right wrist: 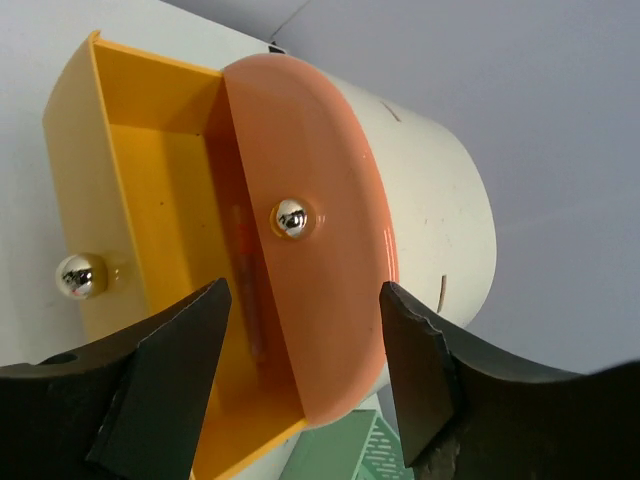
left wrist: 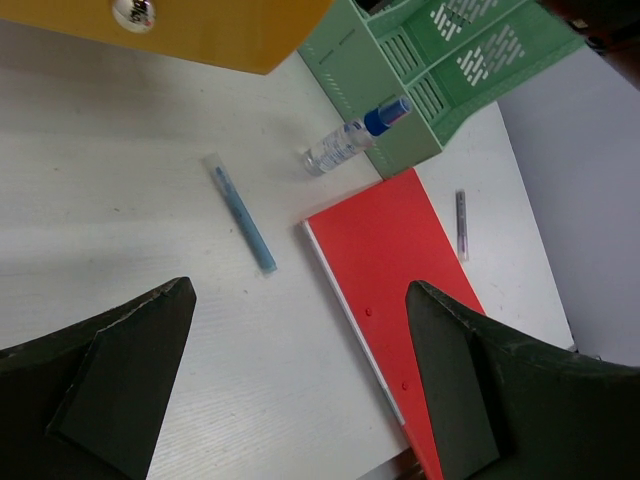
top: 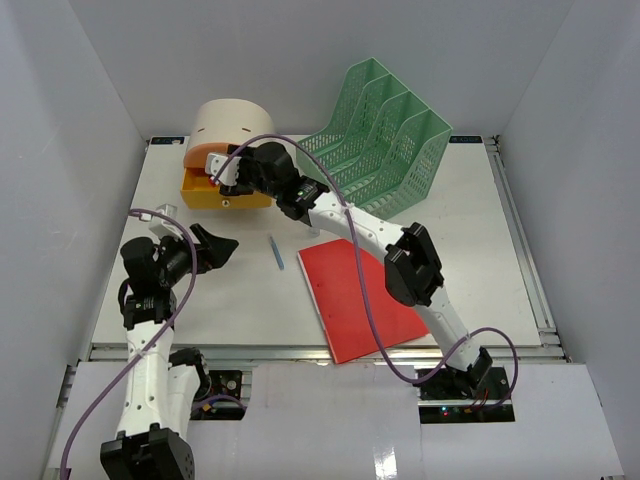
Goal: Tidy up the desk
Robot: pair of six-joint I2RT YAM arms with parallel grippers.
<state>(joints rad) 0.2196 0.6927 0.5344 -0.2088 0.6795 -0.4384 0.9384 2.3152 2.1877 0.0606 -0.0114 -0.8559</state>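
The white desk (top: 480,240) holds a red folder (top: 355,300) in the middle and a blue pen (top: 277,252) to its left. The beige round drawer box (top: 225,120) stands at the back left with its yellow lower drawer (top: 205,192) pulled out. My right gripper (top: 222,168) is open and empty in front of the box. In the right wrist view it (right wrist: 305,370) faces the orange upper drawer front (right wrist: 310,270) and its silver knob (right wrist: 291,217). My left gripper (top: 225,250) is open and empty above the desk, left of the pen (left wrist: 243,217).
A green mesh file rack (top: 385,135) stands at the back right. In the left wrist view a clear bottle with a blue cap (left wrist: 345,145) lies by the rack's foot, and a purple pen (left wrist: 461,222) lies beside the red folder (left wrist: 400,270). An orange pen (right wrist: 245,280) lies in the yellow drawer.
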